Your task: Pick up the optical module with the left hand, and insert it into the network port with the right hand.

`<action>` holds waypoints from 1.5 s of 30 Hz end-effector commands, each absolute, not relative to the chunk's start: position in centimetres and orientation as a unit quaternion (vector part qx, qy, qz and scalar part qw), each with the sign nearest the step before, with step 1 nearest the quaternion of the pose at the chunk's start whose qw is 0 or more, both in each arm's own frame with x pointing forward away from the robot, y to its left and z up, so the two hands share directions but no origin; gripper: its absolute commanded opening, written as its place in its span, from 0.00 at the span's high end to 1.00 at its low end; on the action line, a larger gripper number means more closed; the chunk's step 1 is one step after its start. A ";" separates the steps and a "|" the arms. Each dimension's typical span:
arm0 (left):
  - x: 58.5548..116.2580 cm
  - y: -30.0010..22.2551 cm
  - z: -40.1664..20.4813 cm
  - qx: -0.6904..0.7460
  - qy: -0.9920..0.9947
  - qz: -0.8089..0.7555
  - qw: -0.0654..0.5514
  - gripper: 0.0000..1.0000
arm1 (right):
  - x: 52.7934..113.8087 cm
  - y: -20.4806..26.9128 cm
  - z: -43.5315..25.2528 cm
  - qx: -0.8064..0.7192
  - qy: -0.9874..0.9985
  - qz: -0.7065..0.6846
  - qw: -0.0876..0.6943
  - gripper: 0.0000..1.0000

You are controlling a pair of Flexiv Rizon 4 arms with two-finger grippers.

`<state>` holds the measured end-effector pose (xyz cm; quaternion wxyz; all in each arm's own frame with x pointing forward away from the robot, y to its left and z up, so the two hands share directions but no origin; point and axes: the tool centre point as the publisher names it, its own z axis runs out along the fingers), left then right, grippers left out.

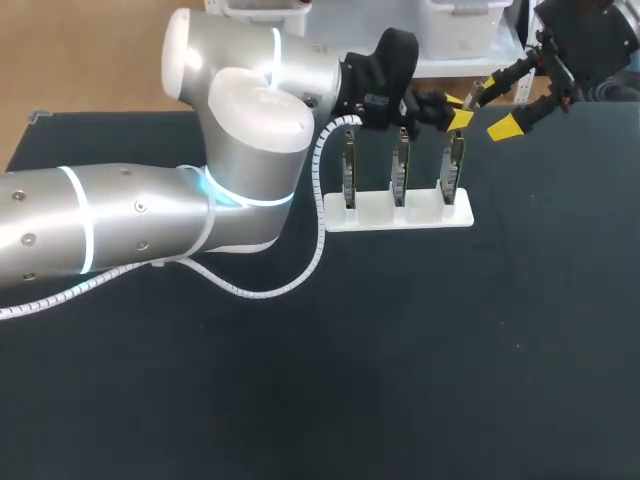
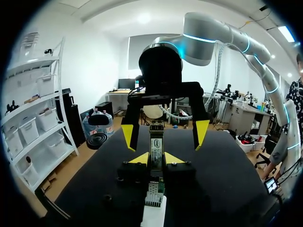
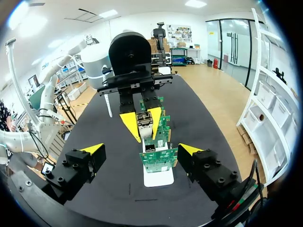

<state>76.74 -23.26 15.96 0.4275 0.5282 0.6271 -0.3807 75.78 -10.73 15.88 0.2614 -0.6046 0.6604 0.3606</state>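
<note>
My left gripper (image 1: 458, 112) is shut on the optical module (image 2: 156, 142), a small metal block with a label, holding it just above the rightmost green circuit board (image 1: 453, 163). In the left wrist view the module stands upright between my left gripper's (image 2: 156, 159) yellow tips, with a board's network port (image 2: 154, 191) right under it. My right gripper (image 1: 495, 108) hangs open just right of the module, its fingers spread wide. In the right wrist view the module (image 3: 144, 124) sits ahead of my open right gripper (image 3: 142, 150), above the row of boards (image 3: 158, 158).
A white holder (image 1: 425, 214) carries three upright green boards in a row at the back middle of the black table (image 1: 400, 380). My bulky left arm (image 1: 240, 150) and its white spiral cable (image 1: 300, 270) cover the left part of the table.
</note>
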 end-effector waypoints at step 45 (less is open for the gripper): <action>77.2 -23.5 15.7 0.538 0.621 -0.381 0.423 1.00 | 75.6 -10.7 15.9 -0.604 0.661 0.359 0.262 0.00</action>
